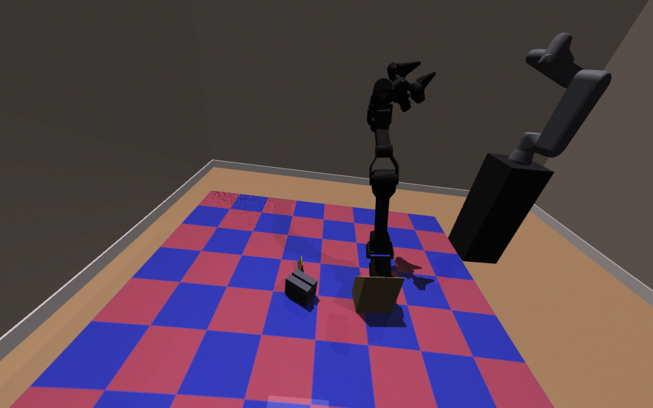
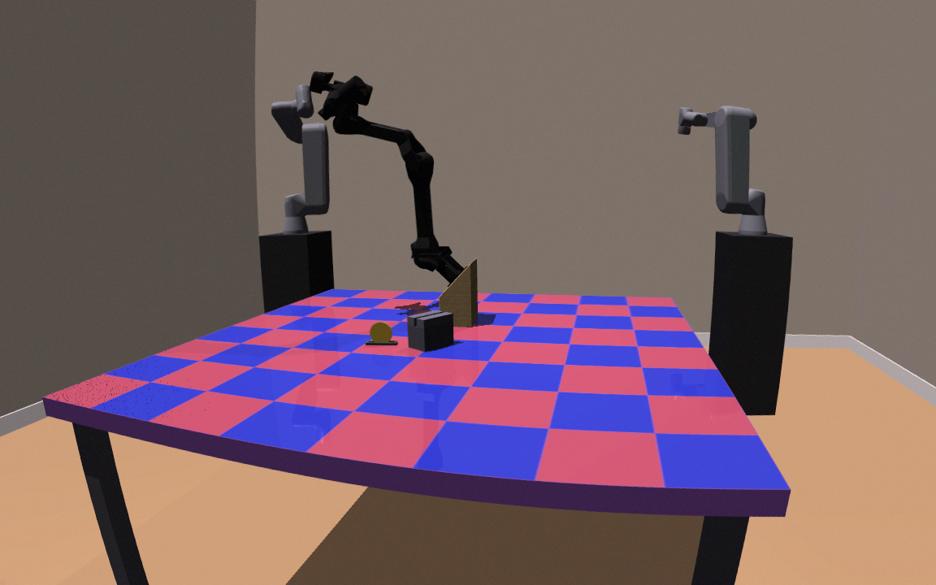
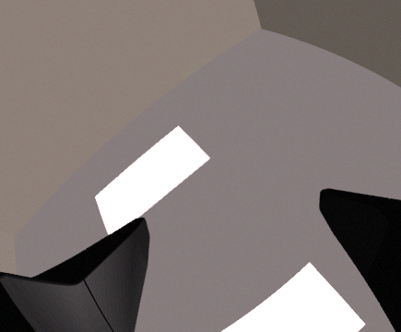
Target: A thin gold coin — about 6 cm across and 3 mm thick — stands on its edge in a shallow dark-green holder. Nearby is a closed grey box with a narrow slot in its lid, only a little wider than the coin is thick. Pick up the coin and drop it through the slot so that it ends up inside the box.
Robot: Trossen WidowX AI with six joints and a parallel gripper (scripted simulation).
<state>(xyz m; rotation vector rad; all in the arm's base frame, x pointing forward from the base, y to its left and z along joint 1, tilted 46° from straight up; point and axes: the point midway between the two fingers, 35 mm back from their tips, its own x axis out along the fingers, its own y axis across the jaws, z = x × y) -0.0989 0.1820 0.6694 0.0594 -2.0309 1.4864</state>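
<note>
The gold coin stands on its edge in the dark-green holder on the checkered table. In the top view it shows nearly edge-on behind the box. The closed grey box stands close to the holder, with a narrow dark slot running across its lid. My gripper is open and empty, high above the table and far from coin and box. Its fingers point up and away in the top view. The wrist view shows only walls, ceiling and bright lamps between and beyond the fingers.
A tan wedge-shaped block stands at the foot of my arm, beside the grey box. Grey arms on black pedestals stand off the table. The checkered table carries the box, holder and wedge.
</note>
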